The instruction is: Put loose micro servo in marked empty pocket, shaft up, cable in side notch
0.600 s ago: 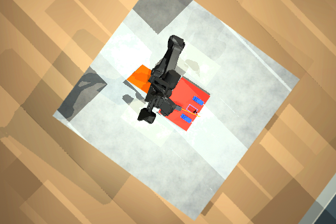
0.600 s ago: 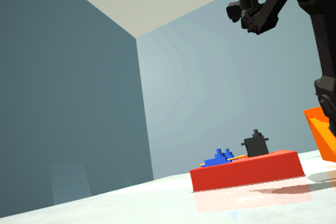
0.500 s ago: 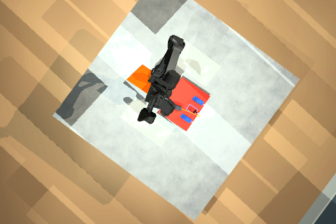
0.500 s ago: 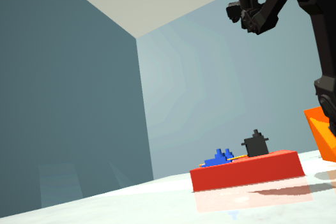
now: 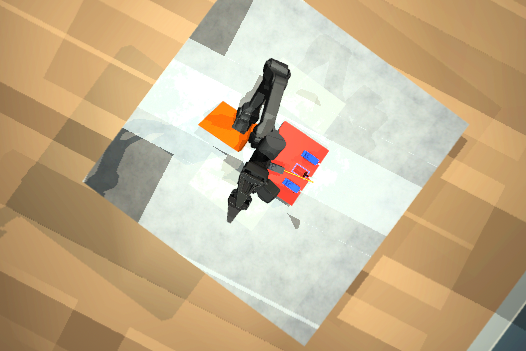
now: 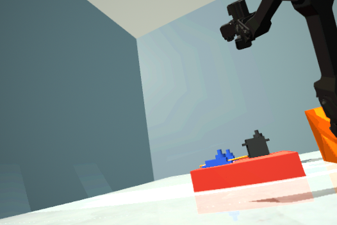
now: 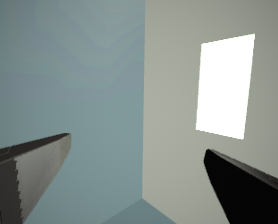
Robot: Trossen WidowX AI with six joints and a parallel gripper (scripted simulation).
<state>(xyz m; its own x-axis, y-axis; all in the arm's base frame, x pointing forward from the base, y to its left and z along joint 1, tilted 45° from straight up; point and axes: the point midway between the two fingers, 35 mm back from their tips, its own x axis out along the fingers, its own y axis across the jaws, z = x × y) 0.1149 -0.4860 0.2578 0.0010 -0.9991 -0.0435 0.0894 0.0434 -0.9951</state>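
The loose micro servo, dark grey (image 5: 276,168) (image 6: 257,147), stands upright on the red deck (image 5: 295,135) (image 6: 250,175), beside the marked pocket (image 5: 295,167). Its shaft points up and both ears stand well above the deck. Its yellow cable (image 6: 238,158) runs across the pocket area toward the deck edge in the top view. My gripper (image 7: 139,147) is open and empty. It is high above the deck and clear of the servo. The wrist view shows only walls, ceiling and a bright panel between the fingers.
Two blue servos (image 5: 310,157) (image 5: 291,185) sit in the deck on either side of the pocket. An orange block (image 5: 220,121) (image 6: 320,134) stands beside the arm's base. The folded arm hangs partly over the deck in the top view.
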